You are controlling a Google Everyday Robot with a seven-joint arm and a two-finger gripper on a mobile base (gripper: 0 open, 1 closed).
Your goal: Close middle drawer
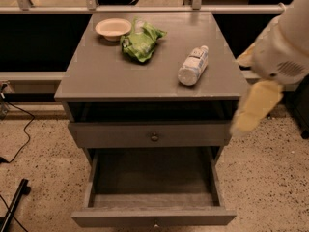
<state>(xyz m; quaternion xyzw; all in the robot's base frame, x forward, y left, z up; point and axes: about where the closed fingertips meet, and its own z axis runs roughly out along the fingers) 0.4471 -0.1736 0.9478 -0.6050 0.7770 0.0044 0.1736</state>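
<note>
1. A black cable [19, 134] is trailing across the speckled floor at nine o'clock from the grey cabinet [106, 71].
2. A pale bowl [113, 28] is sitting on the cabinet top towards eleven o'clock, and a green snack bag [141, 41] is lying just beside it, at its four o'clock.
3. The upper drawer [120, 135], with a dark round knob, is standing slightly out beneath the top.
4. The middle drawer [120, 217] is standing pulled far out at the cabinet's six o'clock, directly below the upper drawer.
5. A plastic bottle [193, 65] is lying on its side on the top towards three o'clock, its cap pointing to one o'clock.
6. The gripper [256, 105] is hanging at three o'clock, beside the cabinet's right front corner and apart from both drawers. It is open.
</note>
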